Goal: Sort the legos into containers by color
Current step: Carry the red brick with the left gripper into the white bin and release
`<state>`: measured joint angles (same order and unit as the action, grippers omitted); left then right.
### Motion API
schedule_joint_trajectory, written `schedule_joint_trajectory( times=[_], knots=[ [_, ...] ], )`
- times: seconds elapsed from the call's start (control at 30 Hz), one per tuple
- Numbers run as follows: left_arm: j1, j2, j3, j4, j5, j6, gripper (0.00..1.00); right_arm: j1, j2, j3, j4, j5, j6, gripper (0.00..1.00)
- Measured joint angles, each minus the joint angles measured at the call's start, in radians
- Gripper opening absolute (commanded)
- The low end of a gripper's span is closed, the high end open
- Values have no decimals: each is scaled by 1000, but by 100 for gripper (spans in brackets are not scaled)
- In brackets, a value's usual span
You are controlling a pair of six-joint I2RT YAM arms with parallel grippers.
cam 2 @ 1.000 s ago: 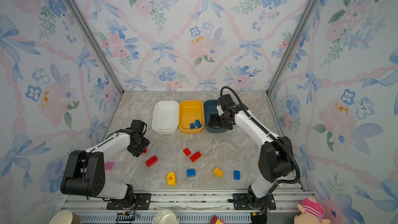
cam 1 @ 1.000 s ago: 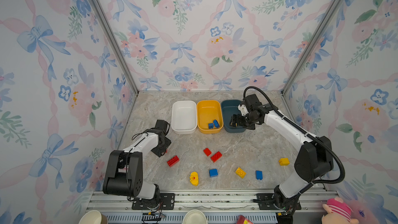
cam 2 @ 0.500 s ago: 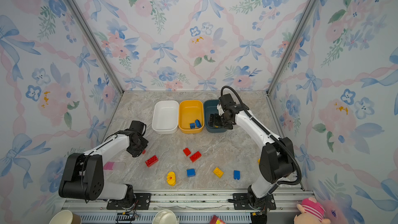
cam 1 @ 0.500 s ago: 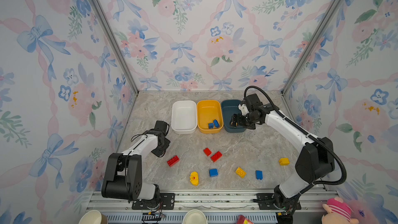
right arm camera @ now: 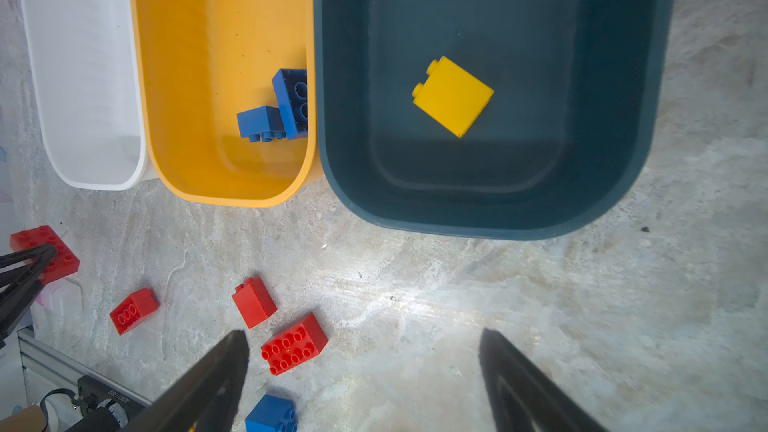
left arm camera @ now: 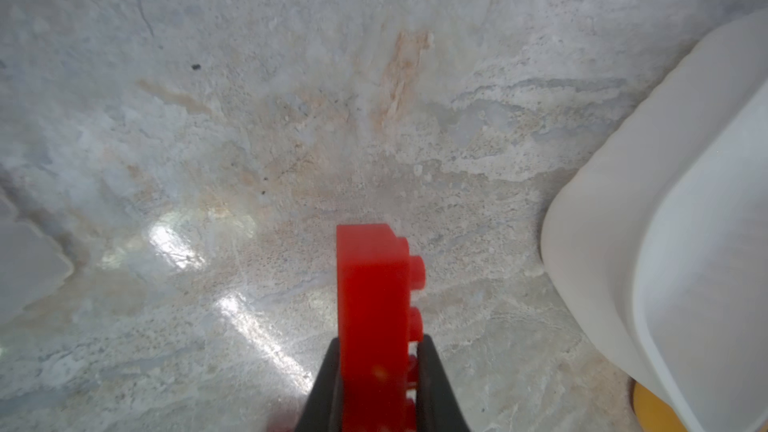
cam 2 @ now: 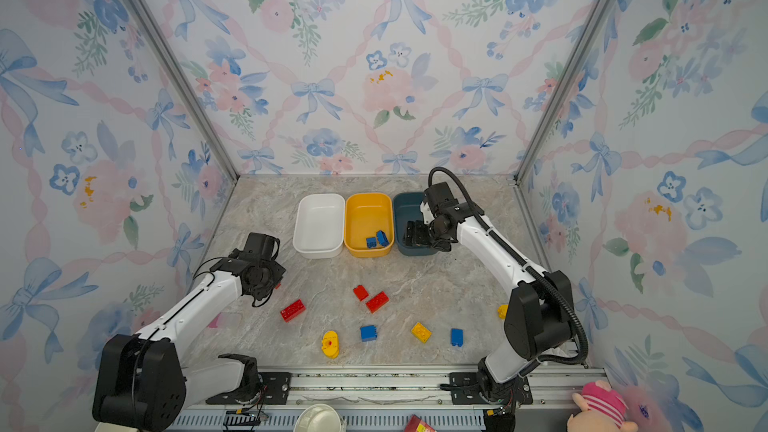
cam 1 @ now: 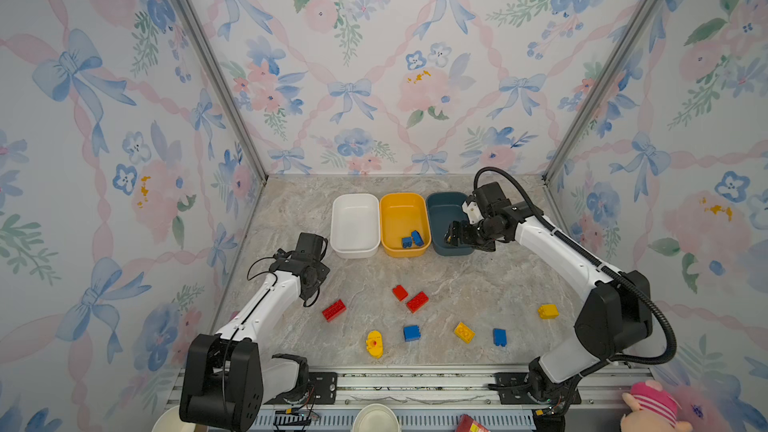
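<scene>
Clearance counts: the left gripper (left arm camera: 376, 351), clamped on a red lego (left arm camera: 372, 284) near the white tub (left arm camera: 665, 243), should lift over that tub's rim before letting go; the right gripper (right arm camera: 363, 334) hangs jaws apart, well away.

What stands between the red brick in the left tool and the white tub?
Nothing visible. In the left wrist view only bare tabletop lies between the red brick, clamped in the left tool, and the near wall of the white tub.
</scene>
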<state>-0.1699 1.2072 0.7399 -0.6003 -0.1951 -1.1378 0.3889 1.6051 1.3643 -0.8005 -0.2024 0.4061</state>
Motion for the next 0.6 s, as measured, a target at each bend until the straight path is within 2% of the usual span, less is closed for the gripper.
schedule_joint_trajectory(
  times=[0.23,0.4,0.6],
  knots=[
    [-123,49,233,3,-83,145,1,1,-30,-45,5,0,19,90],
    [-174,181,392,31,-96,293,0,10,-57,-78,8,1,37,90],
    [-212,360,476,72,-58,436,1,24,-82,-103,10,8,58,90]
  ],
)
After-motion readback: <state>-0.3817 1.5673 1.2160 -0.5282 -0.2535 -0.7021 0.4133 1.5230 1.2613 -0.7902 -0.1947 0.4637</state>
